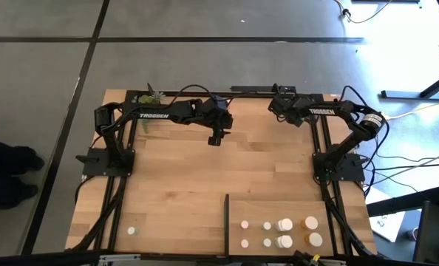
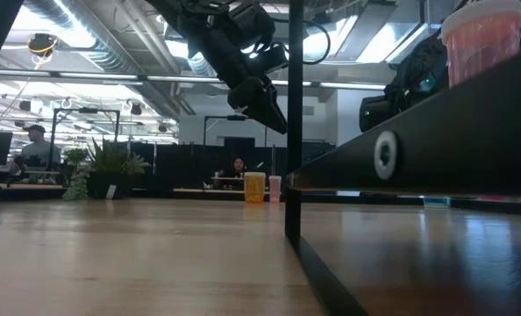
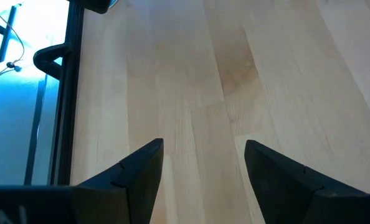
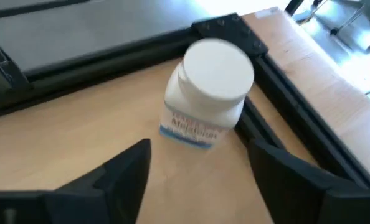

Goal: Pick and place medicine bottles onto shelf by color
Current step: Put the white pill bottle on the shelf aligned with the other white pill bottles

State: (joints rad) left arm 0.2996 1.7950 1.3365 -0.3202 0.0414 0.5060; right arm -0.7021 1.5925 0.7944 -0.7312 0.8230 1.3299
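- The left arm, dark and jointed, reaches from its base at the left side of the light-wood worktop along the far edge toward the middle. Its gripper hangs above bare wood, fingers spread apart with nothing between them.
- A small green potted plant sits at the far left corner, beside that arm.
- A tiny white-capped bottle stands alone near the front left of the worktop.
- The shelf, a flat rectangular light-wood panel with a thin black strip along its left side, fills the front right part of the worktop.
- On the shelf stand eight white-capped medicine bottles in two rows: small white ones to the left, larger white ones in the middle, and two orange-amber ones to the right.
- The right arm folds back along the far right edge. Its gripper is low by the black frame, fingers spread.
- Just ahead of the spread fingers a white plastic bottle with a round white cap and blue-printed label stands on the wood against the corner of the black frame, not pinched.
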